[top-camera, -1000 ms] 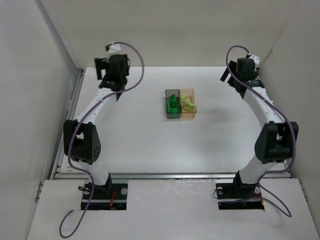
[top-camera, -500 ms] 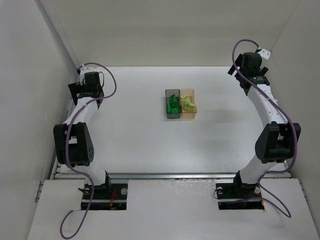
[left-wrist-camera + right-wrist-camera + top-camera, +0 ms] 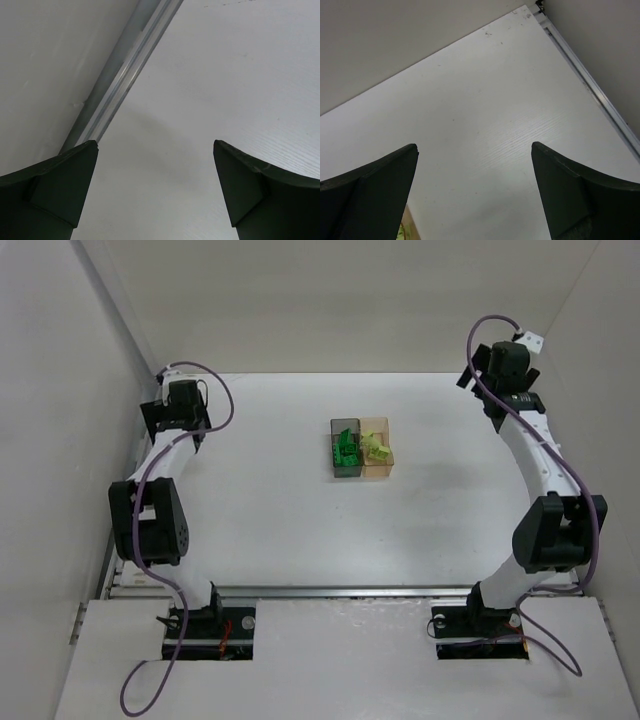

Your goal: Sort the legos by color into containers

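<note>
Both tools gape empty, left tool (image 3: 155, 146) and right tool (image 3: 474, 147), at far corners of the white surface (image 3: 270, 500), probably because sorting looks done: dark green plastic bricks (image 3: 346, 451) in smoky grey translucent box (image 3: 345, 424), pale yellow-green bricks (image 3: 377, 447) in adjoining pale orange box (image 3: 376, 471), mid-surface.

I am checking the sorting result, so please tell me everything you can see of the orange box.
The orange box is a small rectangular container of pale, translucent plastic, open at the top. It stands flat near the middle of the table, with its long side running away from the arms. Its left wall adjoins the grey box. Inside lie pale yellow-green bricks in a loose pile. No dark green brick shows in it.
</note>
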